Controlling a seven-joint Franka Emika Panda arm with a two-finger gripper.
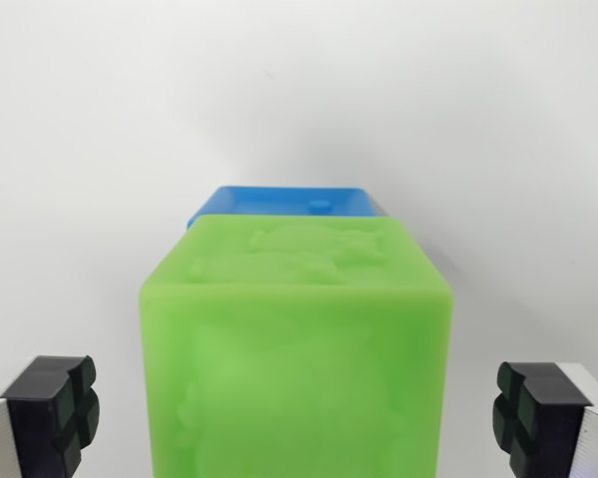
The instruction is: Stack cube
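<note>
Green cube (pixel 297 349): centred low in the wrist view, between the two fingers, large and close to the camera. Blue cube (pixel 284 202): directly beneath the green one, mostly hidden by it; only part of a side face visible. Contact between the two cubes: cannot tell.

Gripper (pixel 297 418): spread wide. Left pad (pixel 68 410) and right pad (pixel 523 413) each well clear of the green cube's sides, with bare surface showing in both gaps. Nothing pinched.

Table (pixel 100 149): plain white, matte, with a soft grey shadow around the cubes. No room features visible beyond the white surface.

Green cube: translucent plastic, rounded edges, raised relief pattern on top and front faces. Blue cube: opaque plastic, small round bump on the side. Pads: black, blocky, grooved rubber on silver metal fingers.
</note>
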